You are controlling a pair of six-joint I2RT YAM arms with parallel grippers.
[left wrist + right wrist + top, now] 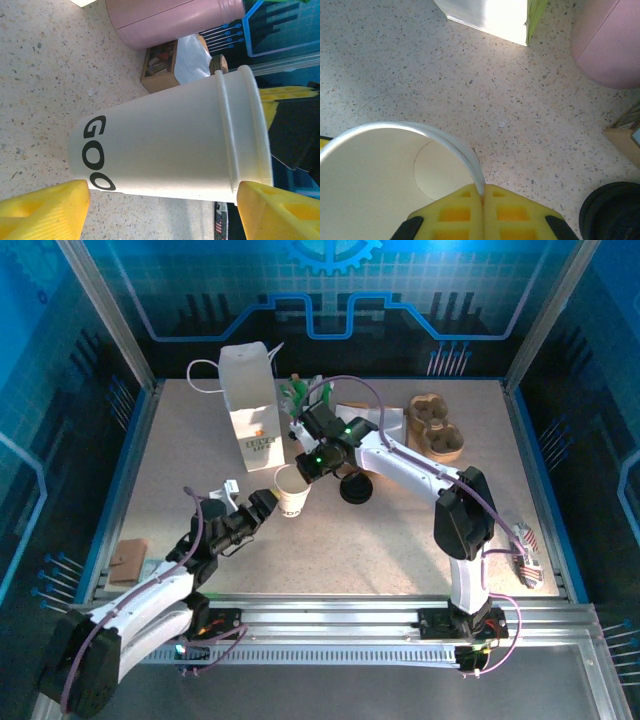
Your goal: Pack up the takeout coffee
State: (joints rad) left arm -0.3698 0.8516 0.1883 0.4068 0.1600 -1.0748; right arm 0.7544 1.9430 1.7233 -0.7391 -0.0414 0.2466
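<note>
Coffee cup [291, 492] — rim clenched in right jaws, left jaws released — bag [250, 390] close behind

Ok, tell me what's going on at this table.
The right gripper is pinched shut on the rim of the white paper coffee cup, which is upright with no lid on. The left gripper is open, right up against the cup's side. The black lid lies on the table beside the cup. The white paper bag stands behind, and the cup is not in it yet.
</note>
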